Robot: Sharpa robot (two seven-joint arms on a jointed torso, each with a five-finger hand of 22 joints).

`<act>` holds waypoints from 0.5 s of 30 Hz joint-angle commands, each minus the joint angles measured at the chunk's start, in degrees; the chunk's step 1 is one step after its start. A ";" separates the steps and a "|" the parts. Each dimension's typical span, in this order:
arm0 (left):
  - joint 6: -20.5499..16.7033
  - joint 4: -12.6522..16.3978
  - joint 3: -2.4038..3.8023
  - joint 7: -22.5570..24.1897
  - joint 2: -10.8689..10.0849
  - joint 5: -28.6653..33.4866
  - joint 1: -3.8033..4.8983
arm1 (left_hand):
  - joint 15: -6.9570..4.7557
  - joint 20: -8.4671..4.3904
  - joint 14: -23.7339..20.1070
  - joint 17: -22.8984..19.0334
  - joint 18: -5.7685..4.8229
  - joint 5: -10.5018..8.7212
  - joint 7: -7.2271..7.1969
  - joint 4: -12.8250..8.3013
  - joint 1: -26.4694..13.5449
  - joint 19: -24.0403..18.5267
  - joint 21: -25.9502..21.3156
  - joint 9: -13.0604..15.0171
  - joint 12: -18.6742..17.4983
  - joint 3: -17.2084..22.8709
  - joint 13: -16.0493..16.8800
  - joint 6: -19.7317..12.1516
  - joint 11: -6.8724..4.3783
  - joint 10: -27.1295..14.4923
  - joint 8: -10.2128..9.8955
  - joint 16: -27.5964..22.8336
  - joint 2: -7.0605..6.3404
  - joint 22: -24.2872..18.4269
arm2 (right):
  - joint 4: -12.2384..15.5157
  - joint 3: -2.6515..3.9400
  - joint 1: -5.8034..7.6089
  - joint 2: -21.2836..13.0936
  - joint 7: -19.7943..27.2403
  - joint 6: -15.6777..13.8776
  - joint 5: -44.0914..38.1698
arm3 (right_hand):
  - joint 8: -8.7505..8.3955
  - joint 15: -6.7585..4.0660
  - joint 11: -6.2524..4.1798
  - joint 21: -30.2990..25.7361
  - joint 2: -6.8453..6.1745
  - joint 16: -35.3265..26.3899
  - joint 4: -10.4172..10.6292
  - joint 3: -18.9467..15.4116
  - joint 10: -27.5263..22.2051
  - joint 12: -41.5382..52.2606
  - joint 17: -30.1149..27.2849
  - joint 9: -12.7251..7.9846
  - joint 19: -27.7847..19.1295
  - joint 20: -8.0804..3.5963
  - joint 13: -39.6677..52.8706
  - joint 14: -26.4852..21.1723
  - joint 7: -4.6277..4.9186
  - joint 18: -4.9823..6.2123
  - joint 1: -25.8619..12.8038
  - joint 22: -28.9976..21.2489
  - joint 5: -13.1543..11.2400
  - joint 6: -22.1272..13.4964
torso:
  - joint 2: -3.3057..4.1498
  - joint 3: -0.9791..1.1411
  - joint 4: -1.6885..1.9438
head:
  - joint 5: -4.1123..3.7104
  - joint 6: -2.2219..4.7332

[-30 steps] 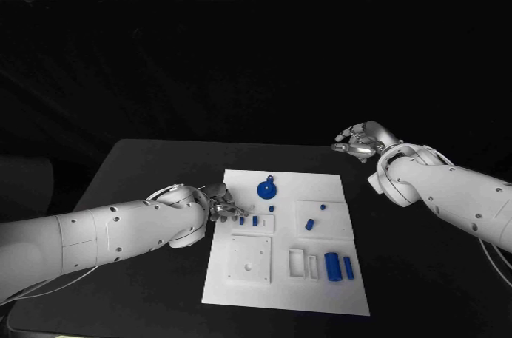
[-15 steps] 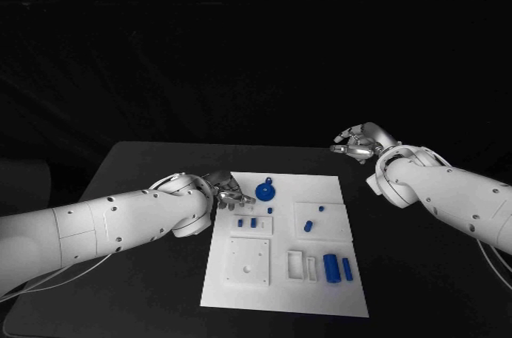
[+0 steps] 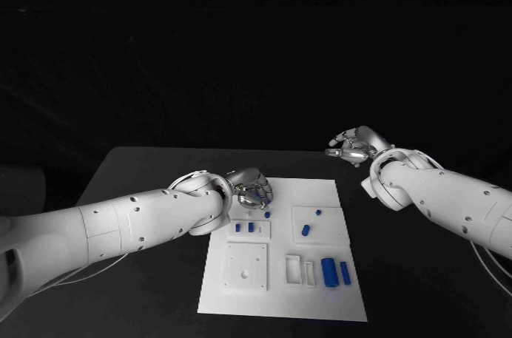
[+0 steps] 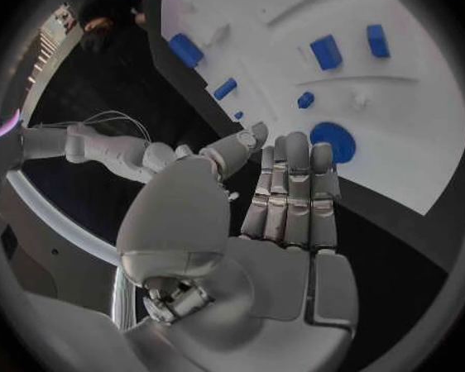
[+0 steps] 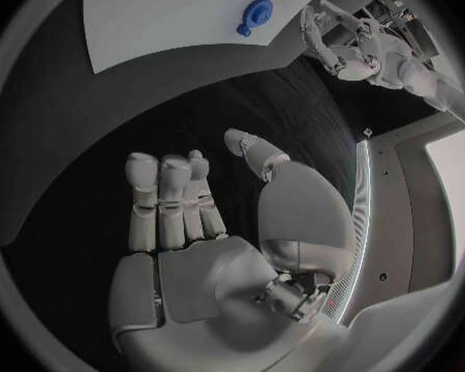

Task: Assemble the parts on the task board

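Note:
The white task board (image 3: 320, 293) lies in the middle of the black table. On it are small blue pieces (image 3: 244, 226), a slanted blue piece (image 3: 306, 229) and two blue cylinders (image 3: 336, 271). My left hand (image 3: 248, 189) hovers over the board's far left corner, holding nothing. In the left wrist view its fingers (image 4: 291, 186) are stretched out side by side, and a round blue disc (image 4: 334, 140) lies on the board just past them. My right hand (image 3: 352, 146) hangs off the board at the far right, its fingers (image 5: 170, 198) half bent and holding nothing.
A raised white square plate (image 3: 248, 264) and narrow white slots (image 3: 300, 268) sit in the board's near half. Bare black table (image 3: 149, 175) surrounds the board. The right wrist view shows the board's (image 5: 160, 16) far edge with the blue disc (image 5: 256, 12).
My left hand has moved from the board's left edge, beside the small pieces, away from me and to the right, and now covers the round disc. The right hand has hardly moved.

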 commanded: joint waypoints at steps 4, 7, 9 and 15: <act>0.05 -3.75 -0.04 7.06 3.50 -11.79 0.01 | -0.09 -1.08 2.27 0.27 1.33 -0.16 0.21 0.32 -1.98 1.62 -0.03 -0.69 -3.28 -3.33 -1.76 -0.21 0.33 1.51 -0.41 -0.34 -1.42 0.13 | 0.31 0.01 -0.01 0.24 0.82 0.32 0.00 | -0.29 0.13 -0.02 -0.26 0.17 -0.28 -0.18 -0.17 -0.42 0.16 0.01 -0.02 -0.37 -0.19 -0.07 -0.16 0.32 5.72 -0.34 0.03 0.37 -0.12 | 0.03 -0.01 -0.03 | 0.05 0.23; -0.54 -5.11 -0.20 6.54 4.64 -15.20 -0.03 | -0.04 -1.01 2.44 0.34 1.37 -0.12 0.12 0.21 -1.74 1.70 -0.28 -0.97 -4.36 -3.69 -2.29 0.01 0.39 2.14 -0.44 -0.68 -1.33 0.14 | 0.35 0.01 -0.01 0.18 0.82 0.81 0.00 | -0.29 0.13 -0.02 -0.27 0.20 -0.28 -0.19 -0.15 -0.41 0.17 0.01 -0.02 -0.36 -0.19 -0.07 -0.16 0.32 5.72 -0.32 0.03 0.38 -0.12 | 0.08 -0.01 -0.15 | 0.07 0.15; -1.31 -5.85 -0.59 5.59 5.29 -17.89 -0.07 | -0.17 -1.09 3.00 0.62 1.45 -0.11 0.12 0.16 -1.55 2.03 -0.12 -1.06 -4.61 -3.84 -2.40 0.16 0.32 2.56 -0.41 -0.26 -1.45 0.26 | 0.37 0.01 -0.01 0.09 0.79 0.84 0.00 | -0.29 0.13 -0.02 -0.28 0.21 -0.29 -0.19 -0.15 -0.41 0.17 0.01 -0.02 -0.36 -0.19 -0.08 -0.16 0.32 5.72 -0.31 0.03 0.39 -0.12 | 0.09 -0.02 -0.20 | 0.13 0.06; -0.78 -7.17 -1.20 3.76 6.31 -22.52 -0.29 | -1.00 -1.91 5.04 3.29 1.97 -0.12 -0.24 0.42 -1.10 4.47 1.70 -1.89 -6.35 -4.88 -2.99 1.02 -0.51 5.51 -0.38 3.82 -2.69 1.72 | 0.63 0.01 -0.01 0.09 0.82 0.84 -0.03 | -0.29 0.13 -0.02 -0.31 0.29 -0.31 -0.27 -0.09 -0.39 0.20 0.02 -0.01 -0.34 -0.19 -0.11 -0.13 0.32 5.72 -0.20 0.06 0.57 -0.13 | 0.11 -0.02 -0.14 | -0.11 -0.16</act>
